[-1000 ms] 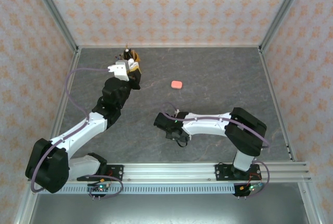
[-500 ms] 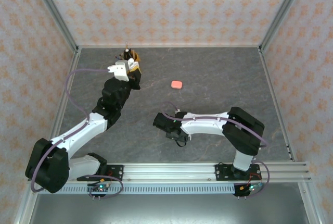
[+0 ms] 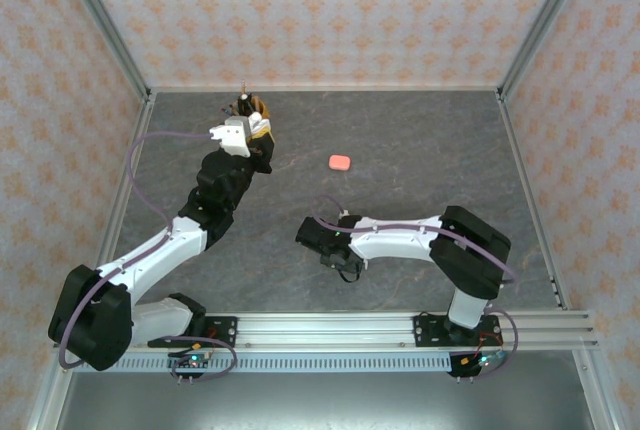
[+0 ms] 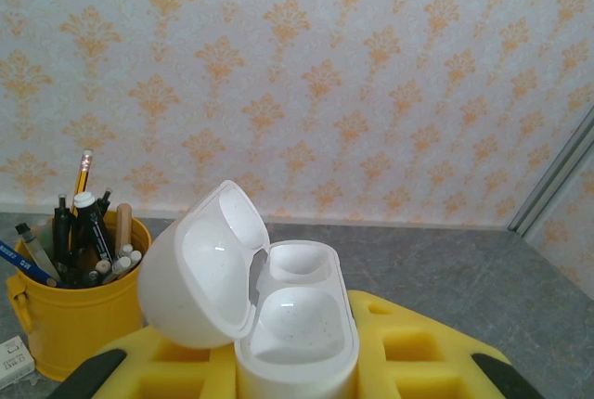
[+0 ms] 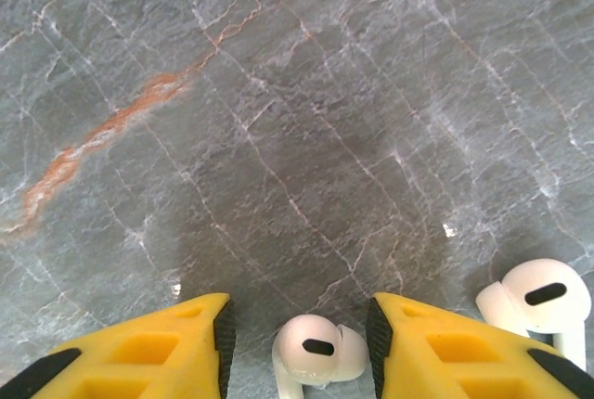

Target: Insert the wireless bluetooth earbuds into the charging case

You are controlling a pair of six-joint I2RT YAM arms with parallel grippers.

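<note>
Hardly anything has shifted since a second ago: your right arm has crept only a touch and sits low over the front middle of the desk (image 5: 278, 139), while the left arm keeps its reach to the far left corner. Your right pincer (image 5: 299, 336) is spread, its yellow fingers (image 5: 139, 353) straddling a white earbud (image 5: 316, 353) that lies on the desk; the earbud sits just beside the right-hand finger, with a gap showing on the other side. A second earbud (image 5: 538, 302), also white, lies on the desk just outside that same finger. Your left pincer (image 4: 297, 366) is pressed onto a white case (image 4: 297, 325), holding it upright with the lid (image 4: 209, 269) swung open to the left and both wells facing up. Beyond it, near the patterned wall, stands a yellow cup (image 4: 70, 315) full of pens and pencils. A pink case (image 3: 340, 162) rests on the desk, well apart from both arms.
</note>
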